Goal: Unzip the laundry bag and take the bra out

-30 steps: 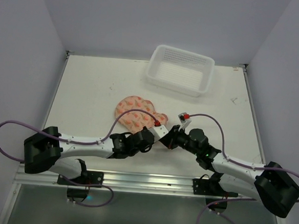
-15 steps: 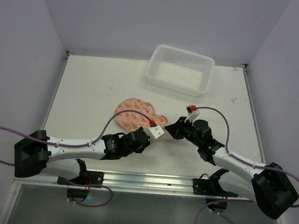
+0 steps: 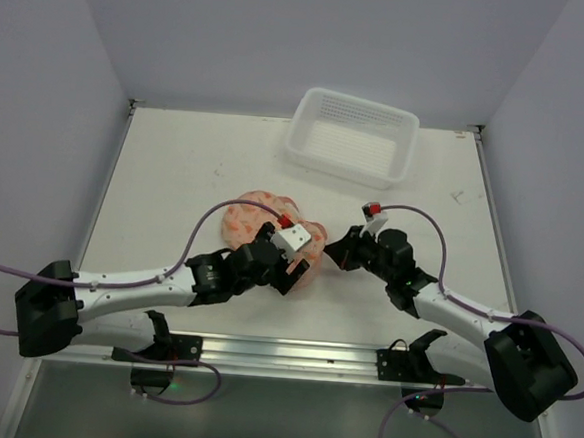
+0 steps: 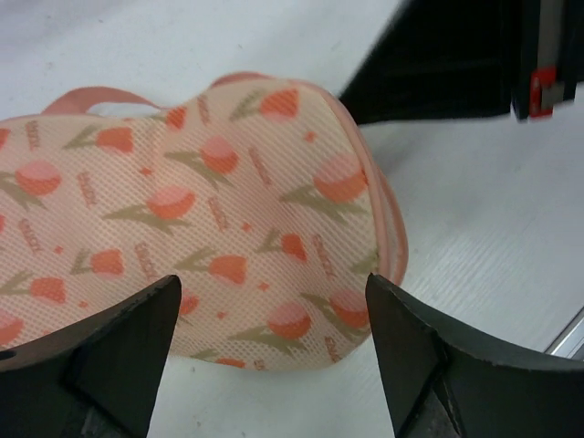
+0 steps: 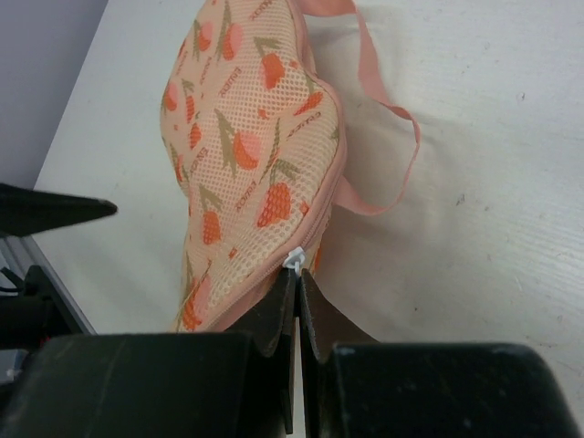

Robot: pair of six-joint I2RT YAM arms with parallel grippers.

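Observation:
The laundry bag (image 3: 257, 215) lies in the middle of the table, a peach mesh pouch with red-orange prints and pink edging. The left wrist view shows its rounded end (image 4: 201, 210) between and just beyond my left gripper (image 4: 274, 365), which is open wide and holds nothing. My right gripper (image 5: 298, 278) is shut on the small white zipper pull (image 5: 295, 258) at the bag's seam (image 5: 246, 146). From above, the two grippers meet at the bag's near right end, left gripper (image 3: 300, 270) and right gripper (image 3: 328, 254). The bra is hidden.
A white plastic lattice basket (image 3: 350, 138) stands at the back of the table, right of centre. A pink strap loop (image 5: 388, 128) trails from the bag onto the table. The right arm's dark body (image 4: 438, 64) fills the upper right of the left wrist view.
My left gripper has opened and moved up over the bag's near end. The right gripper stays shut on the zipper pull, having shifted slightly up and right.

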